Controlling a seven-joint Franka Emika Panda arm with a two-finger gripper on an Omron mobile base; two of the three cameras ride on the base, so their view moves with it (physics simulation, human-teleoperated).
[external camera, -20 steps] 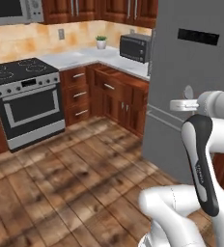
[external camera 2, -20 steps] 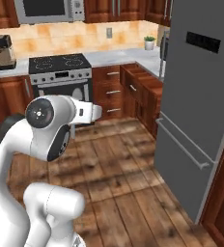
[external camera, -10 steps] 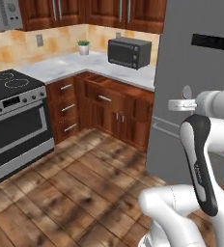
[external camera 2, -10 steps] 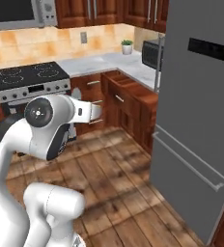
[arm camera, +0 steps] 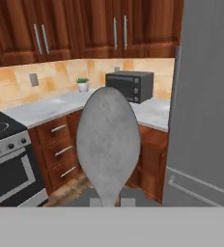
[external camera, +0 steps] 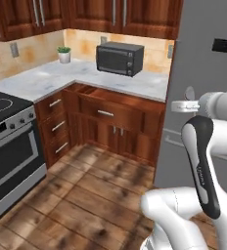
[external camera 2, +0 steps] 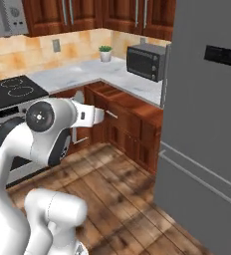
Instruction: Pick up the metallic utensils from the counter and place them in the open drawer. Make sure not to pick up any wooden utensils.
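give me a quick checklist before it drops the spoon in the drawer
1. Spoon held in claw: ok, the grey bowl rises right in front of the hand camera.
2. Spoon is metal, not wood: ok, silver-grey.
3. Drawer open: ok, it stands pulled out under the counter below the microwave.
4. Claw over drawer: not ok, the arm is well back from it.
5. Room inside drawer: cannot tell.

Grey mottled spoon (arm camera: 108, 144); reddish-brown open drawer (external camera: 113, 102); black microwave (external camera: 119, 58).
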